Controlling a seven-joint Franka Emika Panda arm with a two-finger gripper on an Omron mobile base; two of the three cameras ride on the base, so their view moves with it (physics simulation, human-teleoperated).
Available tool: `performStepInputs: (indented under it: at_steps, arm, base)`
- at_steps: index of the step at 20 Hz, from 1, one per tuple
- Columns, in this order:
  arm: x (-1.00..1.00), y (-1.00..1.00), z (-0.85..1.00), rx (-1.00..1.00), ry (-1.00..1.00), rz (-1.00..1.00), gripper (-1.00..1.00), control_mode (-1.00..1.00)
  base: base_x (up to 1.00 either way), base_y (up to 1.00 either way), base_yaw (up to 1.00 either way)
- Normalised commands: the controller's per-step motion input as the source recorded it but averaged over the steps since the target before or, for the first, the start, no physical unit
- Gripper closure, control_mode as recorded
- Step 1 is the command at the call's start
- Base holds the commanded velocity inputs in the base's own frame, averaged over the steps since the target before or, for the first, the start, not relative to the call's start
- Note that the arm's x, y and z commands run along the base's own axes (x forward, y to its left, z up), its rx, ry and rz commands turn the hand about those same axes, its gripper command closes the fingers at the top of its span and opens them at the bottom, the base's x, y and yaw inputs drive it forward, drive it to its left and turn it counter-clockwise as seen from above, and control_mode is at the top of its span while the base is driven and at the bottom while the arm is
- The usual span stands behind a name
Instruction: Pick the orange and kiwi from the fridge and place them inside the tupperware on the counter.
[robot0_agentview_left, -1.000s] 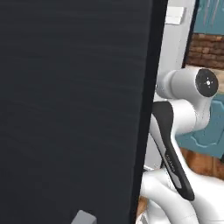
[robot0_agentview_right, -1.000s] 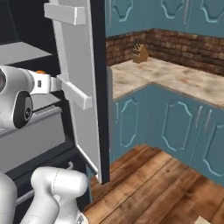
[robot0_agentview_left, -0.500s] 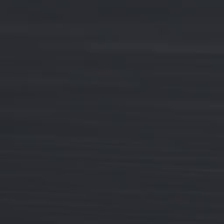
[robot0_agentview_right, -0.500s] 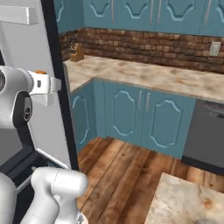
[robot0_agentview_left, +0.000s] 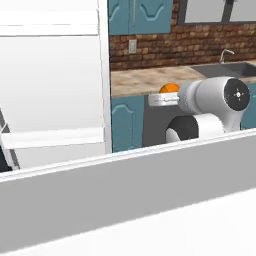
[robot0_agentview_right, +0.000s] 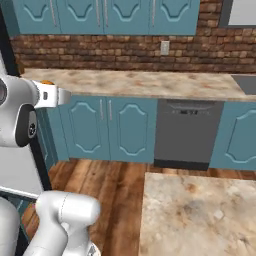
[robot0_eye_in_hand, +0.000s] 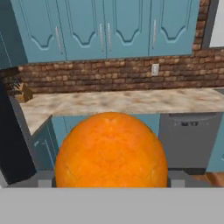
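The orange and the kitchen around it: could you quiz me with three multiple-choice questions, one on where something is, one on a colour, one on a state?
1. Where is the orange?
A. in the sink
B. between the fingers of the gripper
C. on the floor

2. What colour are the cabinet doors under the counter?
A. teal-blue
B. yellow
C. black

3. What is the gripper doing?
A. hanging open and empty
B. holding a knife
C. closed on the orange

Answers:
1. B, the hand view shows the fruit sitting between the two fingertips.
2. A, the right base view shows teal-blue doors.
3. C, the fingers flank the orange on both sides.
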Motion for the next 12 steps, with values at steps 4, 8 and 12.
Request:
performStepInputs:
  at_steps: [4, 8, 12]
  arm:
    - [0.0, 0.0, 0.0, 0.0, 0.0, 0.0, 1.0, 1.0]
    - [0.0, 0.0, 0.0, 0.0, 0.0, 0.0, 1.0, 1.0]
    - [0.0, 0.0, 0.0, 0.0, 0.0, 0.0, 1.0, 1.0]
  base:
    - [0.45, 0.01, -0.3]
    - [0.64, -0.06, -0.17]
    - [0.52, -0.2, -0.06]
